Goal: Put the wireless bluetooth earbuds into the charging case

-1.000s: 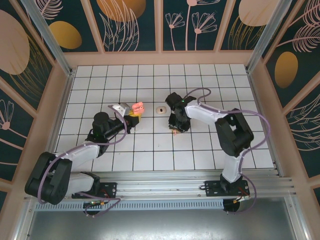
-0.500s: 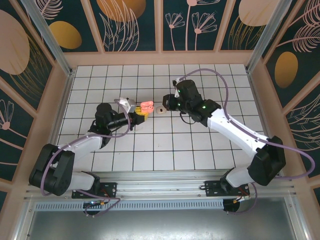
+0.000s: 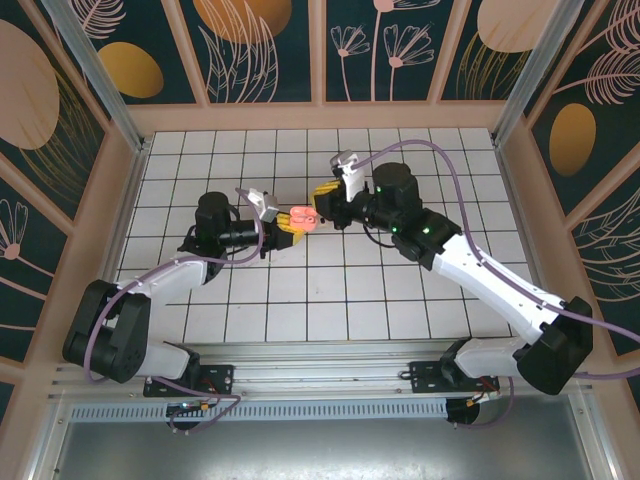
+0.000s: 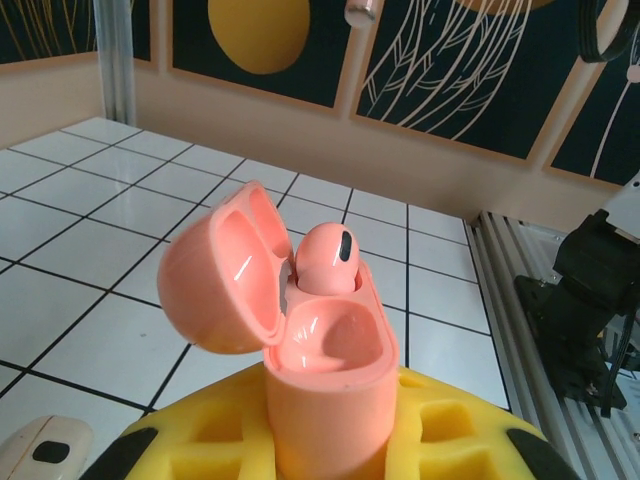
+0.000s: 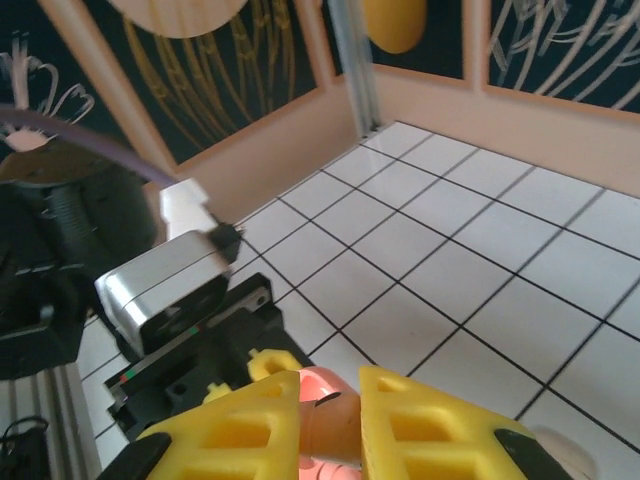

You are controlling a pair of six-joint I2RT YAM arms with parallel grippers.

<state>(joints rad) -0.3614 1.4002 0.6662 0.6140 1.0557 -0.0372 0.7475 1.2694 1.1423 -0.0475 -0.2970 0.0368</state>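
Observation:
My left gripper [image 3: 285,226] [image 4: 330,440] is shut on the open salmon-pink charging case [image 3: 301,216] [image 4: 325,370] and holds it upright, with the lid tipped left. One pink earbud [image 4: 326,260] sits in the far slot, and the near slot [image 4: 335,335] is empty. My right gripper [image 3: 320,201] [image 5: 335,420] is shut on a second pink earbud [image 5: 338,428], just above the case, whose pink top [image 5: 322,385] shows behind the bud. A cream rounded object lies on the tiles beside the case.
The white tiled floor [image 3: 400,290] is walled by a peach frame with dark floral panels. Metal rails [image 3: 320,365] run along the near edge by the arm bases. A blurred cream shape [image 5: 560,450] lies on the tiles under the right gripper.
The right arm has risen from the floor and swung left, carrying the pink earbud to the case. The left gripper has moved the case right, toward the middle.

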